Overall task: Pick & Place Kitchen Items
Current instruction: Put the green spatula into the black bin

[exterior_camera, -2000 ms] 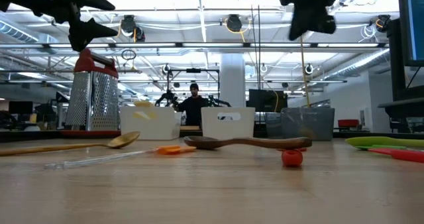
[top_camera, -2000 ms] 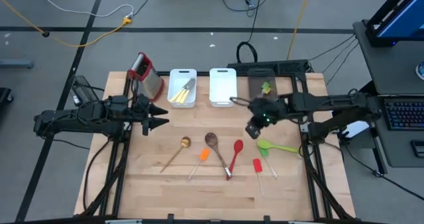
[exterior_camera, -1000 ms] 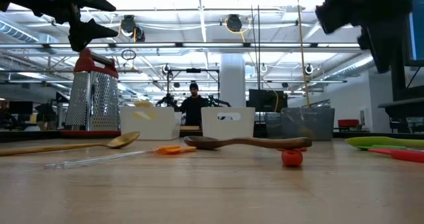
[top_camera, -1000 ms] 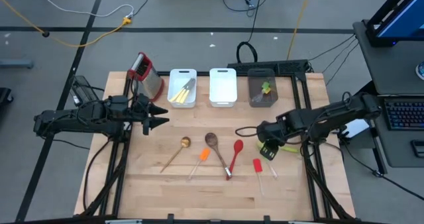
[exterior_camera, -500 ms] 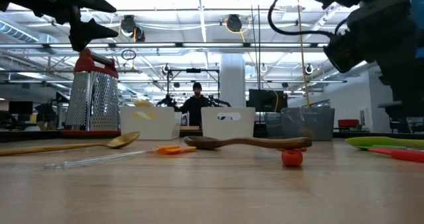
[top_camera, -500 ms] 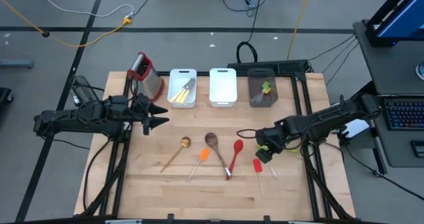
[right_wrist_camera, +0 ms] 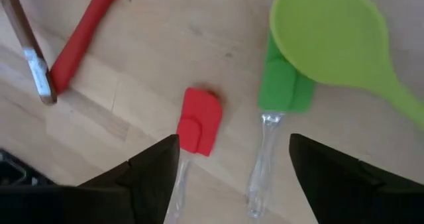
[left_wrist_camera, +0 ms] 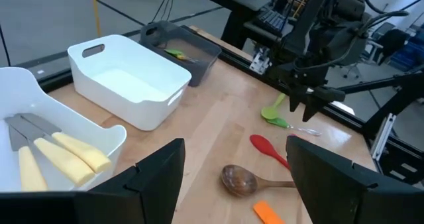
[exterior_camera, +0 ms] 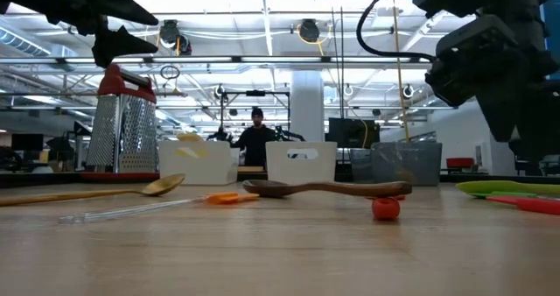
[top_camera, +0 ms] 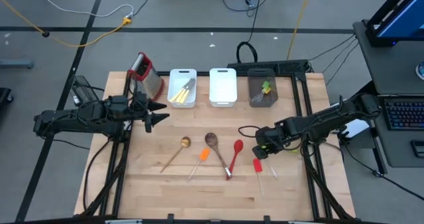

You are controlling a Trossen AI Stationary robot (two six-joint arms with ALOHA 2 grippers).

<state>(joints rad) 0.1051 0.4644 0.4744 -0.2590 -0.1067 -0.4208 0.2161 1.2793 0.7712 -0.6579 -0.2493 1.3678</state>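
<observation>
R gripper [right_wrist_camera: 228, 177]: fingers apart, nothing held, hovering above the red mini spatula [right_wrist_camera: 197, 129] on the right part of the table [top_camera: 199, 191]. Green mini spatula [right_wrist_camera: 283, 86] lies just beside the red one, its blade partly under the bowl of the lime-green spoon [right_wrist_camera: 329, 35]. Red spoon [top_camera: 236, 152] lies left of these, its handle end touching the dark wooden spoon [top_camera: 214, 147]. Further left: orange mini spatula [top_camera: 202, 156], then light wooden spoon [top_camera: 177, 150]. Far side, left to right: steel grater [top_camera: 147, 75], white bin [top_camera: 182, 88] holding pale-handled knives [left_wrist_camera: 50, 154], empty-looking white bin [top_camera: 223, 87], grey bin [top_camera: 262, 89] with a green item inside, type unclear. L gripper [top_camera: 159, 113]: fingers apart, empty, held above the table's left part near the grater, well apart from the utensils. Low view: a person [exterior_camera: 255, 138] stands beyond the table.
</observation>
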